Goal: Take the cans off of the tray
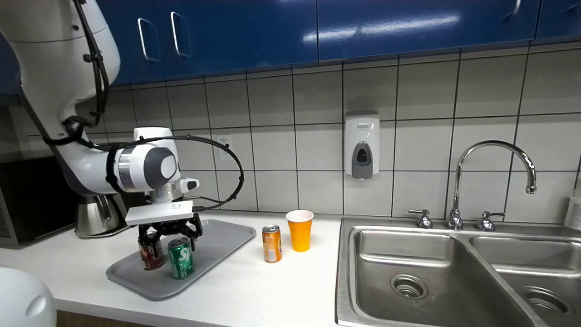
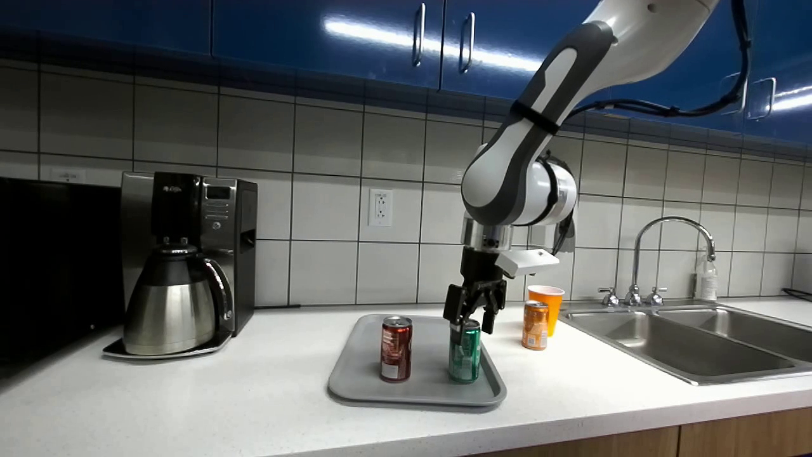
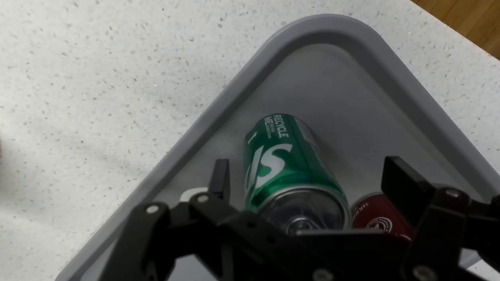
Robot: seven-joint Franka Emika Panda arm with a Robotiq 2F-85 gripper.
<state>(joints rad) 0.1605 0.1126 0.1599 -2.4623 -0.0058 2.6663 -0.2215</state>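
Green can and dark red can: upright on tray. Orange can: upright on bench, just beside yellow-orange cup. Gripper: spread wide about top of green can, gaps showing at both sides in wrist view.

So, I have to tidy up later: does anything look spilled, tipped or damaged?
Nothing stands out. The green can and the red can stand upright on the tray, and the orange can and the cup stand upright on the counter. No spill or obvious damage shows.
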